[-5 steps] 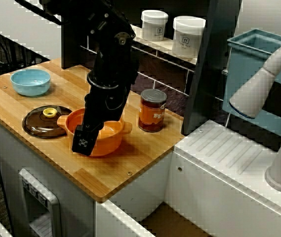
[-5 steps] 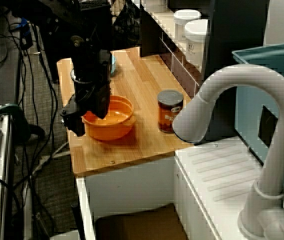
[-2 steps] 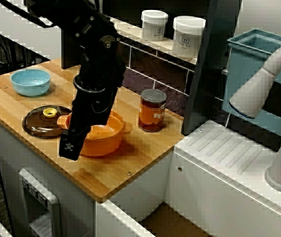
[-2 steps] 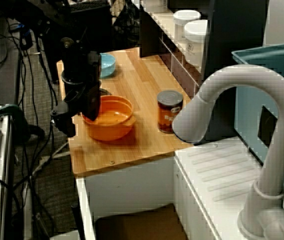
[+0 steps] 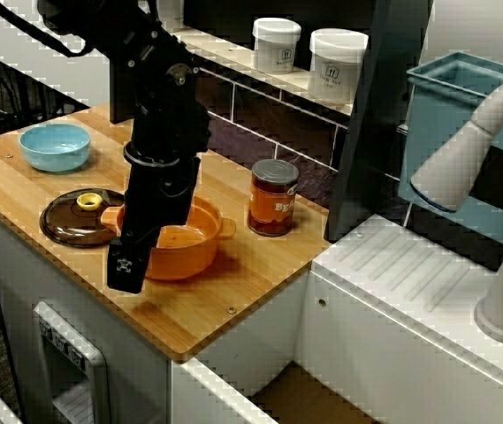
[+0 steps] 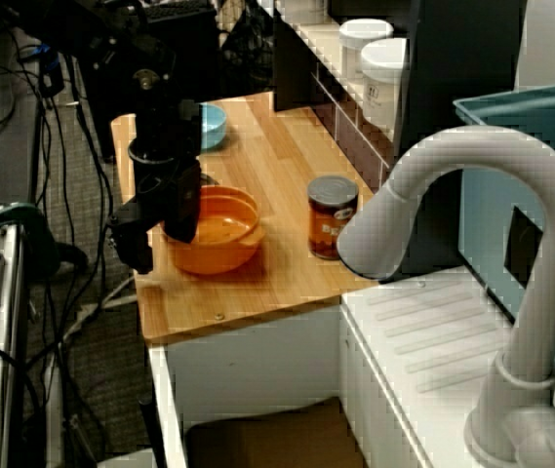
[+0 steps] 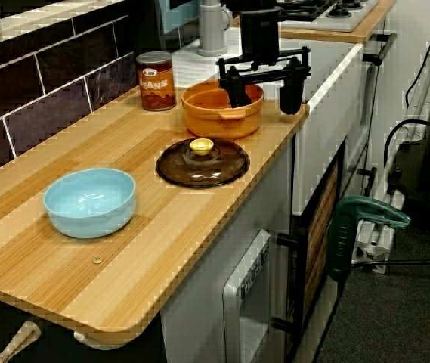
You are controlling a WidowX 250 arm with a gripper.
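Hand (image 7: 264,89): spread wide, the pot's front wall between the fingers.

Seen along the table (image 7: 162,227), one finger (image 7: 237,92) hangs at the front rim of the orange pot (image 7: 222,117). The other finger is outside the pot, over the table near its front edge. I cannot tell whether the inner finger touches the rim. In the view from above, my arm stands nearly upright in front of the pot and covers its left part. The hand's lowest block shows below the pot's near wall.

Orange pot: upright, uncovered, on the table near the front edge, with a small handle on each side.

Brown glass lid (image 5: 74,218), yellow knob: flat on the table just beside the pot, on the side away from the sink. Whether rim and pot handle touch, cannot tell.

Can of beans (image 5: 272,197): upright, near the pot on the wall side, apart from it.

Light blue bowl (image 5: 54,147): upright, beyond the lid, well apart from the hand.

Two white jars (image 5: 277,44): on the shelf above the tiled wall.
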